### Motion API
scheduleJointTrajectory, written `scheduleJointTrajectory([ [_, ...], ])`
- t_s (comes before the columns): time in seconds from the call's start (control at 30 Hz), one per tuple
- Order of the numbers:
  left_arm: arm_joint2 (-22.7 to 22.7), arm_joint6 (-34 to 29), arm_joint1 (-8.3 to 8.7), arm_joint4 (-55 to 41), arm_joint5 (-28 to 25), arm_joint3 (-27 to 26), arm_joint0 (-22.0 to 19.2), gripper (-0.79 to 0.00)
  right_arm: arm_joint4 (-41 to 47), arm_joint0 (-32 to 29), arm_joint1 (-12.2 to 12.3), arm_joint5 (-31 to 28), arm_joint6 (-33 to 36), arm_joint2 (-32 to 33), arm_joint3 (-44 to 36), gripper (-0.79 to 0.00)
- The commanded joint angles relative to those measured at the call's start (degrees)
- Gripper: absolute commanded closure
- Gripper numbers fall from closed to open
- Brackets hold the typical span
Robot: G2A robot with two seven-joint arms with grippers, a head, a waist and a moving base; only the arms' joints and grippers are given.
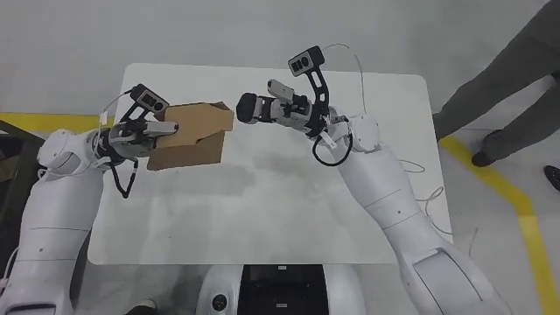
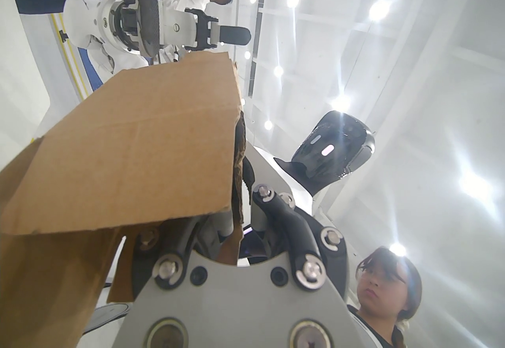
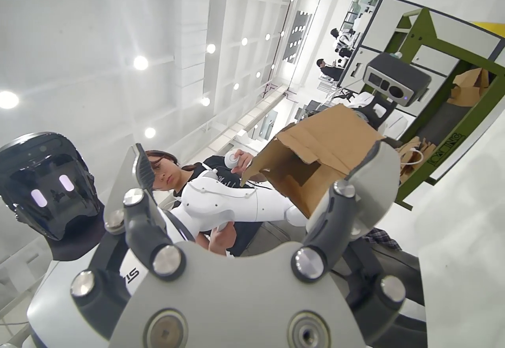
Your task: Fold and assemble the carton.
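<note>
Firstly, top view. The carton (image 1: pixel 192 131), brown and only partly erected, is being held over the left part of the white table (image 1: pixel 262 219). It is being gripped from its left side by the left gripper (image 1: pixel 166 129), whose upper fingertip is being seen on top of the cardboard. The right gripper (image 1: pixel 248 108) is being held just beside the carton's far right corner. Whether contact is being made there cannot be told from above.

Next, left wrist view. A broad panel of the carton (image 2: pixel 134 144) is being presented close up, and its lower flap is being cut off at the frame edge. The panel's ragged corrugated edge is being clenched in the left gripper (image 2: pixel 236 203). One dark finger (image 2: pixel 284 207) is being shown, while the other is being hidden behind the cardboard. The right gripper (image 2: pixel 232 35) is being seen beyond the panel's far edge, apart from it.

Lastly, right wrist view. The right gripper (image 3: pixel 260 152) is being held released, with its fingers (image 3: pixel 142 168) spread wide and nothing between them. The carton (image 3: pixel 327 152) is being seen farther off, open end facing. Its lower corner is being masked by one finger.
</note>
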Motion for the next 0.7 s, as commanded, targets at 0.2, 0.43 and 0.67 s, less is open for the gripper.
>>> scheduleJointTrajectory([
  [0.2, 1.8, 0.0, 1.55, 0.1, 0.6, -0.6, 1.1, 0.000, 2.4, 0.7, -0.6, -3.3, 4.1, -1.5, 1.3, -0.785],
  [0.43, 3.1, 0.0, 2.43, -1.3, -0.7, 0.5, 0.0, 0.000, 6.2, 0.9, -1.0, -3.1, 8.1, -2.4, 1.9, -0.785],
  [0.67, 4.9, 0.0, 2.90, -2.5, -2.1, 1.3, -1.2, 0.000, 6.6, 0.4, -1.2, -2.1, 8.9, -3.1, 1.4, -0.785],
])
